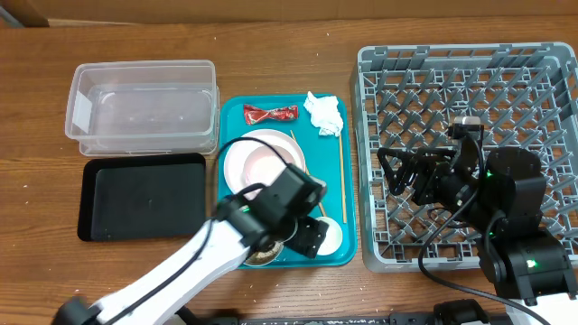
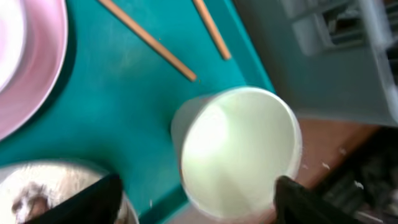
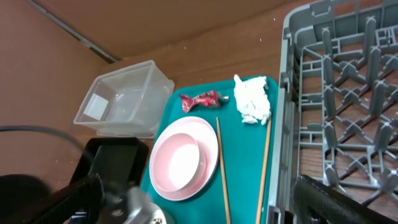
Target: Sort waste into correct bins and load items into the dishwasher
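Note:
My left gripper [image 1: 316, 236] is open, its fingers on either side of the small white cup [image 2: 239, 152], which lies on the teal tray [image 1: 233, 113] at the front right. The metal-rimmed bowl [image 2: 43, 190] with food scraps sits just left of it. A pink bowl sits on a pink plate mid-tray, with two chopsticks [image 1: 341, 167] to their right. The red wrapper [image 1: 269, 113] and white tissue [image 1: 323, 115] lie at the tray's far end. My right gripper [image 1: 397, 176] is open and empty over the left part of the grey dish rack [image 1: 506, 81].
The clear tub [image 1: 143, 104] stands at the back left, with the black tray [image 1: 140, 197] in front of it. The rack's left wall [image 3: 287, 124] runs close along the teal tray's right edge. My left arm crosses the table's front.

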Controlling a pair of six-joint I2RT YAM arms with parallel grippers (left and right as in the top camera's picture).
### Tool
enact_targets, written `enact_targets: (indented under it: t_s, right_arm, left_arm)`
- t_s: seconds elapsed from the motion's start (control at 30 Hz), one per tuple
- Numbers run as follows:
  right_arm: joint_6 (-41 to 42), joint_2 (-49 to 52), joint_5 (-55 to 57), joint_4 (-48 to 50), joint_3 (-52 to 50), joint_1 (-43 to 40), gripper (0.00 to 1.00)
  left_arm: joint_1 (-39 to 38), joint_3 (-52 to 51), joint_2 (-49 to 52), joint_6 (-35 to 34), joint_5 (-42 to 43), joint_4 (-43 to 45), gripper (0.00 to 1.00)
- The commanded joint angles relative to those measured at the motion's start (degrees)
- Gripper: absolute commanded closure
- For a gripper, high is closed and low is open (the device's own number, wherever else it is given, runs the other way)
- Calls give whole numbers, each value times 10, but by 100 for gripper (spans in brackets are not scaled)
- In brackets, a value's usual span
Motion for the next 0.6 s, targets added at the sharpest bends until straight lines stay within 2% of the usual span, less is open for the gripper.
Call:
enact_targets:
  t_s: [0.0, 0.1, 0.17, 0.2, 0.43, 0.57]
  right_arm:
    - [7, -5, -5, -4, 17, -1, 0]
    - [7, -5, -5, -10, 17, -1, 0]
    - [7, -5, -5, -11, 17, -1, 0]
    - [7, -5, -5, -11, 17, -1, 0]
    - [7, -5, -5, -17, 17, -1, 0]
    - [7, -5, -5, -20, 17, -1, 0]
  left_arm:
    - [0, 10, 46, 11, -36, 24, 34]
    - [2, 11, 81, 11, -25, 43, 59]
    - [2, 16, 89, 11, -20, 35, 88]
    - [2, 23, 88, 11, -20, 23, 96]
    - [20, 136, 59, 7, 12, -66, 96]
    - [86, 190, 25, 12, 101, -85, 96]
